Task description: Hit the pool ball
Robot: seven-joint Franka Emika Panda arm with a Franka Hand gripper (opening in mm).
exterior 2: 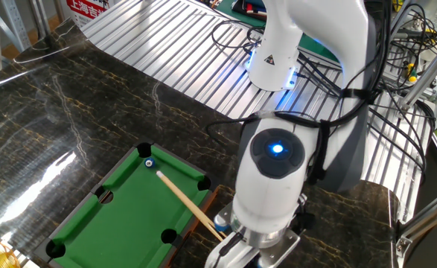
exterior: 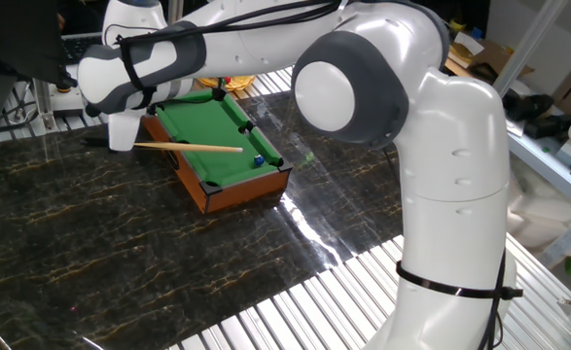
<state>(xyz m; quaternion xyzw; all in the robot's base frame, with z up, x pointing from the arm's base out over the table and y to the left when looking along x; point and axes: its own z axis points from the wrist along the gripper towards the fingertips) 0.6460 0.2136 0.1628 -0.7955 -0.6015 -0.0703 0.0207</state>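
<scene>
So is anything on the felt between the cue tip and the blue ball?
Nothing visible. The cue stick points along bare green felt at the blue ball, which sits by a corner pocket of the pool table. The pincer itself is hidden behind the arm.

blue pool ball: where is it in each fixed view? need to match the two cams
One fixed view: the pool ball sits on the green felt by the rail, near the pool table's front right corner, just past the cue stick's tip.
The other fixed view: the ball lies near the table's top corner pocket, just beyond the cue tip.
Shared landmark: the cue stick's tip, pointing at the ball in both views.
</scene>
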